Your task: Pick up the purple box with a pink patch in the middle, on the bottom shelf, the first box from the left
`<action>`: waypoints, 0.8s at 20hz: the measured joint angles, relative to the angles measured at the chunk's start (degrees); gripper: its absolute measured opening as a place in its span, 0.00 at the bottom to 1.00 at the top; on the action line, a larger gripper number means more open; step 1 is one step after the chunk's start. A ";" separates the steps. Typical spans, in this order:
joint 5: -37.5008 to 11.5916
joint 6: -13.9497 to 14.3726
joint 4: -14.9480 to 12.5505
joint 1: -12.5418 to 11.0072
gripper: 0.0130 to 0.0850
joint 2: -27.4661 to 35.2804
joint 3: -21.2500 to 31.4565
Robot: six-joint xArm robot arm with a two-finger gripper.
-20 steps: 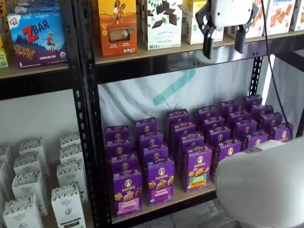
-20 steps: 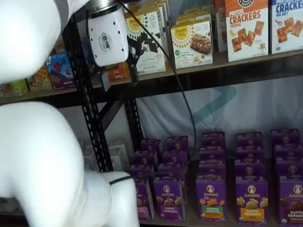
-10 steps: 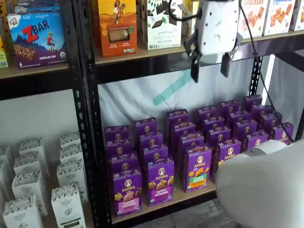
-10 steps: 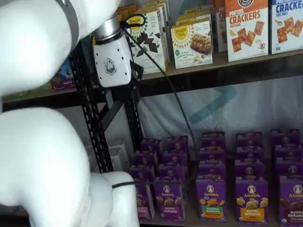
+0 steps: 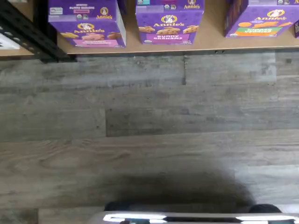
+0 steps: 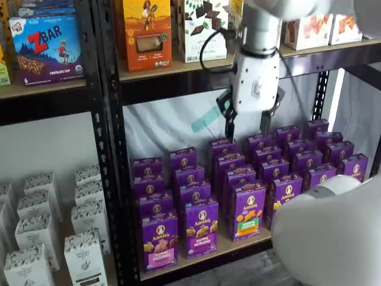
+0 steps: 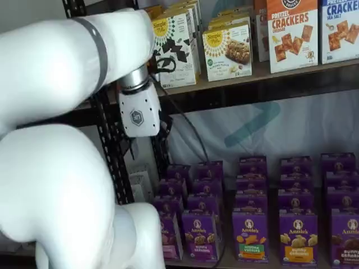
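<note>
The purple box (image 6: pixel 159 241) with a pink band stands upright at the front left corner of the bottom shelf (image 6: pixel 221 251). The wrist view shows the purple box (image 5: pixel 88 27) at the edge of the tan shelf board (image 5: pixel 212 43). In a shelf view the arm hides most of the purple box (image 7: pixel 169 238). My gripper (image 6: pixel 246 126) hangs open, fingers pointing down, above the rear rows of purple cartons, up and to the right of the box. Nothing is between its fingers. Its white body (image 7: pixel 137 115) shows beside the black post.
A purple carton (image 6: pixel 201 226) and one with a green-orange patch (image 6: pixel 248 211) stand right of the box. A black perforated post (image 6: pixel 113 179) borders it on the left, with white cartons (image 6: pixel 36 238) beyond. My white arm link (image 6: pixel 333 238) fills the lower right. Grey floor planks (image 5: pixel 149 130) lie below.
The gripper has come down and to the left, from the level of the upper shelf's boxes to just above the rear purple cartons. It has stayed open.
</note>
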 joint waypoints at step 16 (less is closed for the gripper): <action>-26.70 5.29 -3.73 3.38 1.00 13.42 14.51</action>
